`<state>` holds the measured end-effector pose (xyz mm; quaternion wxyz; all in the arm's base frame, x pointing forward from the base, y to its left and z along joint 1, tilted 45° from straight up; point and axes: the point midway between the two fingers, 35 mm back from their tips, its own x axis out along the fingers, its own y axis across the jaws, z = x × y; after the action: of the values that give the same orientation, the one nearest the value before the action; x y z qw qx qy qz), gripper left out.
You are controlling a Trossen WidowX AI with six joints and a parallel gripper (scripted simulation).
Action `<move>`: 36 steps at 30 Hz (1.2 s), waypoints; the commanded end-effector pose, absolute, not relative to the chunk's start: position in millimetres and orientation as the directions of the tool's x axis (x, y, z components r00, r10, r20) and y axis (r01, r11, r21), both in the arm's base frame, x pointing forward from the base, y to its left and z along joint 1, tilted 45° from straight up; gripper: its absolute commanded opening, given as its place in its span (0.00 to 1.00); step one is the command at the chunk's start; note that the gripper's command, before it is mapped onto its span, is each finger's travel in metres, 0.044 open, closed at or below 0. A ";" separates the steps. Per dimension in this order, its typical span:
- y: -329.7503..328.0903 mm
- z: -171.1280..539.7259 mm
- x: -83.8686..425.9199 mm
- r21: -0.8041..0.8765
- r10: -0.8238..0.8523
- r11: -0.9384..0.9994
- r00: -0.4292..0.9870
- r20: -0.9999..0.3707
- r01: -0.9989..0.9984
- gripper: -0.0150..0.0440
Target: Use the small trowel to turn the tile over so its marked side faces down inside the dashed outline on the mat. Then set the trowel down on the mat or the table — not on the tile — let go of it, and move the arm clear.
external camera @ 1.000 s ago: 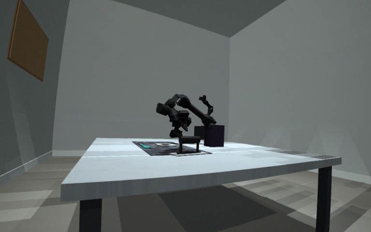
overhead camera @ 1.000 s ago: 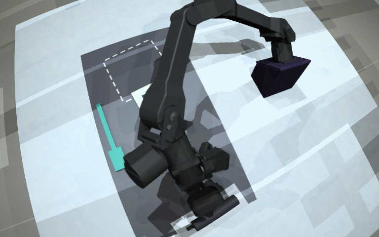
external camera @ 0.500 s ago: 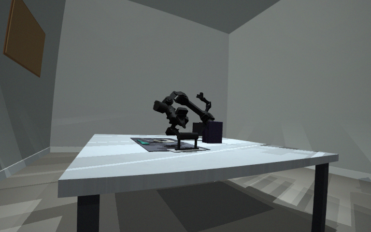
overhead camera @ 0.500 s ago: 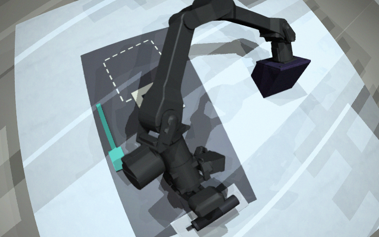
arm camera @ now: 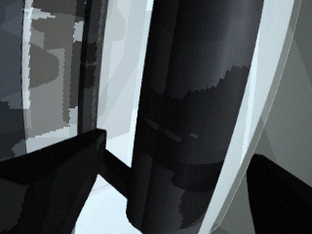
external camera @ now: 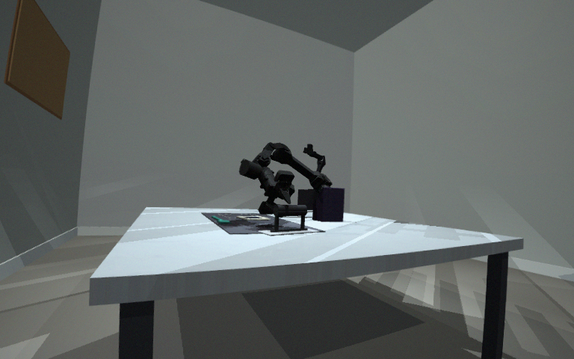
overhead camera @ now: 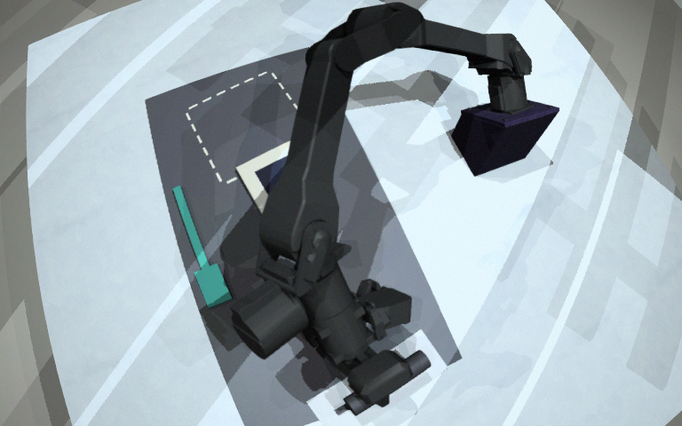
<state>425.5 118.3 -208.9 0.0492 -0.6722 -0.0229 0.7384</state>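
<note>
The small trowel, a pale flat plate (overhead camera: 430, 341) with a dark raised handle (overhead camera: 419, 362) (external camera: 296, 210) (arm camera: 195, 97) on two posts, lies at the mat's near right end. My gripper (overhead camera: 381, 384) (arm camera: 179, 152) is open, its fingers at either side of the handle with gaps showing in the wrist view. In the top view, its body hides the handle's middle. The tile (overhead camera: 246, 173) (external camera: 253, 218), cream-bordered with a dark blue centre facing up, lies flat just beside the dashed outline (overhead camera: 187, 115). My arm covers part of both.
A teal paddle-shaped tool (overhead camera: 213, 286) (external camera: 220, 219) lies along the left edge of the mat (overhead camera: 163, 115). My arm stands on a dark purple block (overhead camera: 503, 140) (external camera: 332, 205) at the right and reaches over the mat. A dark grey block (external camera: 305, 197) stands behind it.
</note>
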 end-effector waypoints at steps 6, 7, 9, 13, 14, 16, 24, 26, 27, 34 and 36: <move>119.6 -227.6 421.2 -0.100 0.104 -0.994 -0.099 -0.990 -0.043 0.76; 119.8 -229.2 421.0 -0.100 0.104 -0.994 -0.099 -0.990 -0.043 0.76; 120.1 -232.4 420.5 -0.100 0.104 -0.994 -0.099 -0.990 -0.043 0.76; 120.7 -238.8 419.4 -0.100 0.104 -0.994 -0.099 -0.990 -0.042 0.76; 120.8 -240.1 419.1 -0.100 0.104 -0.994 -0.099 -0.990 -0.042 0.76; 120.9 -241.1 418.9 -0.100 0.104 -0.994 -0.099 -0.990 -0.042 0.76; 120.9 -241.1 418.9 -0.100 0.104 -0.994 -0.099 -0.990 -0.042 0.51; 120.9 -241.1 418.9 -0.100 0.104 -0.994 -0.099 -0.990 -0.042 0.48; 120.9 -241.1 418.9 -0.100 0.104 -0.994 -0.099 -0.990 -0.042 0.47; 120.9 -241.1 418.9 -0.100 0.104 -0.994 -0.099 -0.990 -0.042 0.39; 120.9 -241.1 418.9 -0.100 0.104 -0.994 -0.099 -0.990 -0.042 0.37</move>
<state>420.9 120.9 -238.3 0.0472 -0.6715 -0.0249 0.7391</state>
